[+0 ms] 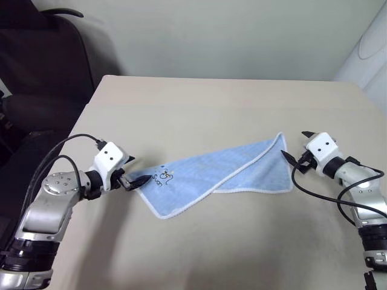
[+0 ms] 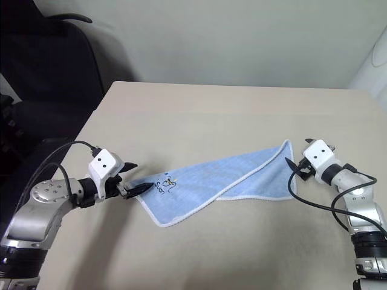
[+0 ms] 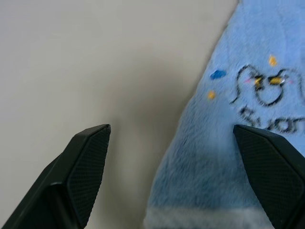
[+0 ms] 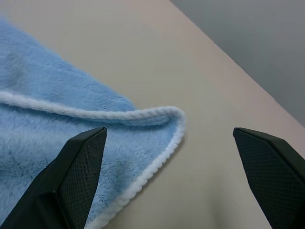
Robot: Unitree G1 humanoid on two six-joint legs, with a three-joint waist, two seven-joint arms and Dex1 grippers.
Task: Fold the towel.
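The towel [image 1: 217,175] is light blue with white edging and lies flat on the beige table [image 1: 205,103], folded over into a long skewed shape. A dark printed logo [image 1: 164,177] sits near its left corner. My left gripper [image 1: 136,171] is at that left corner and stands open. In the left wrist view one finger [image 3: 269,167] is over the towel [image 3: 214,157] and the other over bare table. My right gripper [image 1: 296,145] stands open just off the towel's far right corner [image 4: 162,119], with nothing between its fingers.
A black chair [image 1: 48,60] stands beyond the table's back left corner. A white object [image 1: 372,54] rises at the far right. The table's left edge runs close to my left arm. Bare tabletop lies behind and in front of the towel.
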